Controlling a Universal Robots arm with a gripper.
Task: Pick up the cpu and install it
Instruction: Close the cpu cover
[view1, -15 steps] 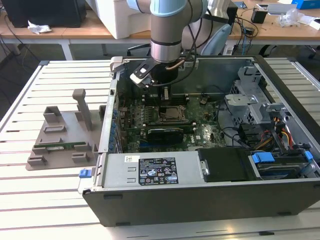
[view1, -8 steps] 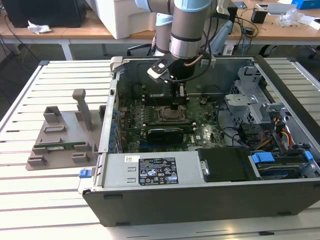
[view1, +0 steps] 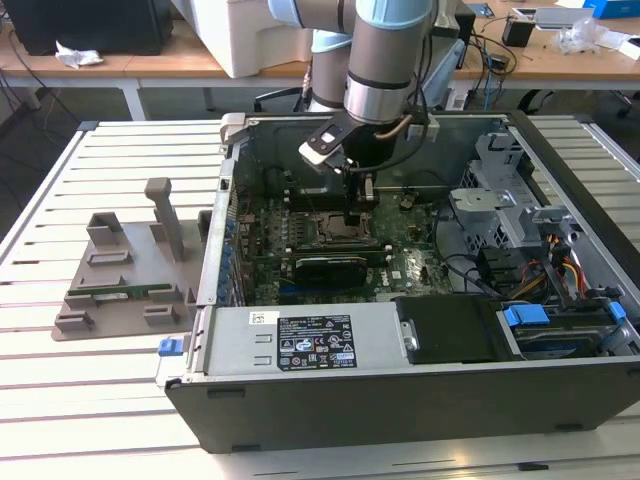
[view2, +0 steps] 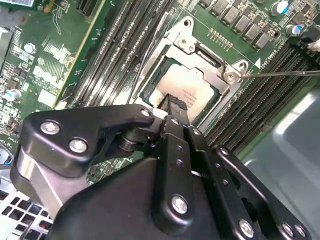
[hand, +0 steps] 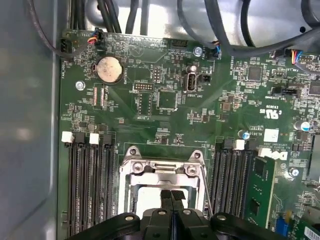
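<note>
Inside the open computer case (view1: 560, 150), the gripper (view2: 172, 102) hangs over the motherboard (hand: 165, 100) with fingers (hand: 172, 196) closed together, tips over the cpu (view2: 187, 87) seated in its socket (hand: 162, 170).

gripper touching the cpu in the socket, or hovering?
Cannot tell. In the second wrist view the gripper overlaps the cpu seated in the socket frame, but no contact or gap shows plainly. The first wrist view doesn't settle it either.
</note>
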